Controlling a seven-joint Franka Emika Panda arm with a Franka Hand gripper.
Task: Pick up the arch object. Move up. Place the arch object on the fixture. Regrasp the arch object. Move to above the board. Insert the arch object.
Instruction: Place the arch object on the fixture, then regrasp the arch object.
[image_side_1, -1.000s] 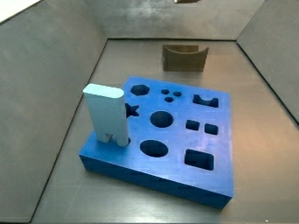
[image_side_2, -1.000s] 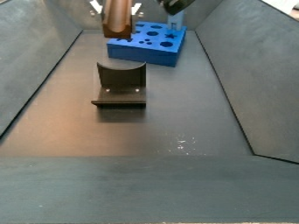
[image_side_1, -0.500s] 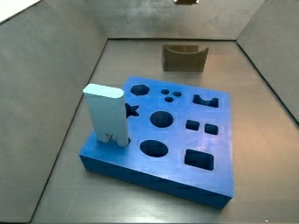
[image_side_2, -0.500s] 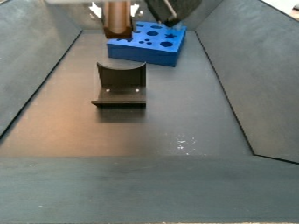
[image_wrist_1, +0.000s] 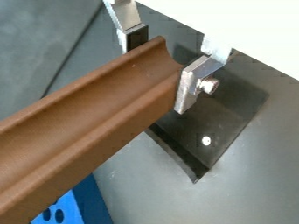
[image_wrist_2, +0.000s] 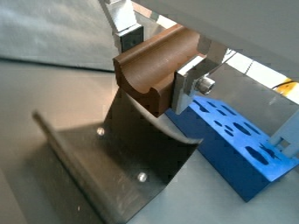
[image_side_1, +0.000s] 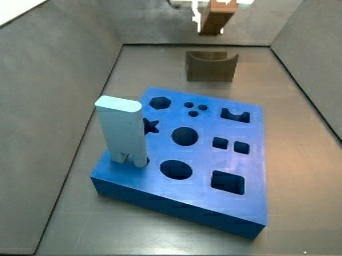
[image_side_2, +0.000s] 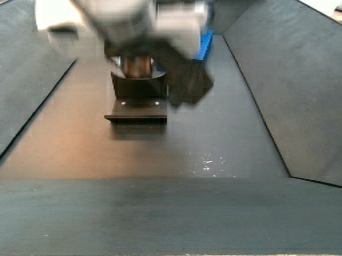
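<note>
No legible text, apparently.

The two-finger gripper (image_wrist_1: 162, 54) grips the long brown arch object (image_wrist_1: 82, 122) between its plates, directly above the dark L-shaped fixture (image_wrist_2: 117, 171); in a side view the fixture (image_side_1: 210, 66) stands behind the blue slab board (image_side_1: 201, 160). A pale blue upright pillar (image_side_1: 120, 128) stands in the board's near left part.

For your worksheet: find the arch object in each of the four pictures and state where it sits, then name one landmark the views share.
Wrist view: the arch object crosses the picture diagonally, clamped in the end effector.
Wrist view: its grooved end sits between the fingers, above the fixture.
Side view: a small piece at the top edge, above the fixture.
Side view: a sliver under the blurred arm.
Shared landmark: the fixture.
</note>
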